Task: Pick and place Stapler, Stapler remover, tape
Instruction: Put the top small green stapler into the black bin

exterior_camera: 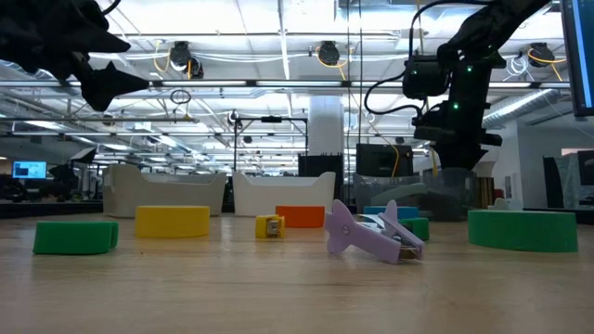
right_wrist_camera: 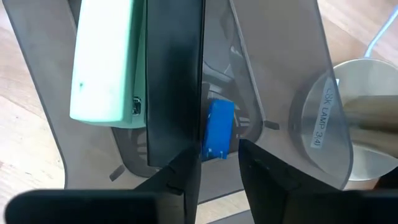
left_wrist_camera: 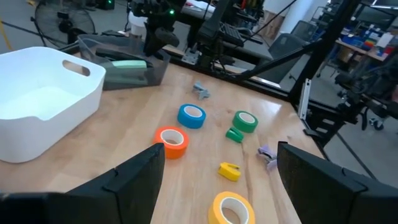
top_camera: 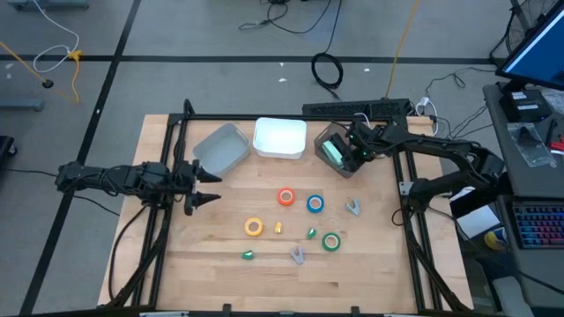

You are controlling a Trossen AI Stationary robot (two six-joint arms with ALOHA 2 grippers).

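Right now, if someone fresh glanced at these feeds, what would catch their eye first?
Probably the right gripper lowered into the clear bin at the table's far right, where a mint-green stapler, a black stapler and a small blue stapler lie. Next, the four tape rolls scattered mid-table. The left gripper waits at the left edge, fingers open.

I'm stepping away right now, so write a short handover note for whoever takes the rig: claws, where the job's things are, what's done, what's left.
Right claw: over the clear bin at the table's far right, jaws apart. A mint stapler, a black stapler and a blue stapler lie in that bin.
Left claw: open, empty, waiting at the table's left edge.
Done: three staplers binned.
Left: four tape rolls on the table, red-orange, blue, yellow, green; two staple removers; three small coloured pieces. Grey bin and white bin appear empty.
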